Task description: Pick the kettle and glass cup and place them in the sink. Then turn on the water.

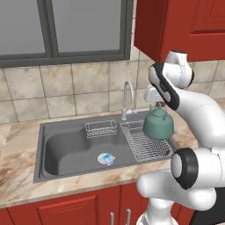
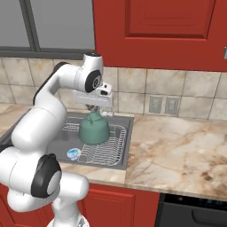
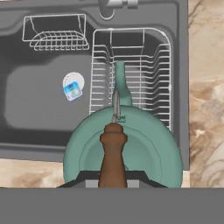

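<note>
Kettle [image 1: 158, 124] held over the sink [image 1: 66, 151].
The gripper [image 1: 157, 105] clasps its handle from above; it hangs over the dish rack [image 1: 143, 145], right of the faucet [image 1: 128, 99].

Kettle [image 1: 158, 124] hangs above dish rack [image 1: 145, 143] in sink [image 1: 66, 151] right half; wire basket [image 1: 100, 128] behind, faucet [image 1: 127, 99] at back.

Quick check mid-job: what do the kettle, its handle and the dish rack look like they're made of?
The kettle: likely enamelled or painted metal, with an even matte teal skin. Its handle: probably wood, brown and turned-looking. The dish rack: thin pale wire, apparently chromed or coated steel, lying in the dark sink.
</note>
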Robot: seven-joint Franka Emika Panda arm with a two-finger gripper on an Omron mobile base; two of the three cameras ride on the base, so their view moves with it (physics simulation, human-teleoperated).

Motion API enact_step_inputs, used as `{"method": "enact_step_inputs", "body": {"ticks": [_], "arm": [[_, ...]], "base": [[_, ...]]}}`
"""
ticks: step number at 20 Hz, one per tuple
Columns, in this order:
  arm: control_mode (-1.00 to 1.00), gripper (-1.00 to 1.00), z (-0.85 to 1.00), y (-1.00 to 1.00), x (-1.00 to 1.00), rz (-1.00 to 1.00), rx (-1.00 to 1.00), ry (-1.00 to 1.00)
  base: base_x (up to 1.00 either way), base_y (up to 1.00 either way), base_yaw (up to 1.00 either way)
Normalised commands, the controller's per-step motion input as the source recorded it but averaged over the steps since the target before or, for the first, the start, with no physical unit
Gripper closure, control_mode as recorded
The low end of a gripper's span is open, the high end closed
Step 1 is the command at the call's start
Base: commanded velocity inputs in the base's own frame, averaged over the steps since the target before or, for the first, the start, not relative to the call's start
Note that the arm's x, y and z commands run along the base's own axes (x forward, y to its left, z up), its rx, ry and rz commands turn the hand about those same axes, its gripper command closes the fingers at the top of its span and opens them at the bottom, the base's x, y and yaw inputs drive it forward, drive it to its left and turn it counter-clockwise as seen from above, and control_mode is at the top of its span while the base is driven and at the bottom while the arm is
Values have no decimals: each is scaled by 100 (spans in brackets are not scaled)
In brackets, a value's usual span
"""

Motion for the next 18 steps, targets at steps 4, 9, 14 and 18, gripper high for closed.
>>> {"method": "enact_step_inputs", "body": {"ticks": [4,9,14,18], "arm": [[-100,100,-8,54,0,0,0,0],[-100,100,-9,62,1,0,0,0],[-100,100,-19,61,0,0,0,1],[-100,100,-26,60,0,0,0,-1]], "base": [[0,0,0],[0,0,0],[0,0,0],[0,0,0]]}}
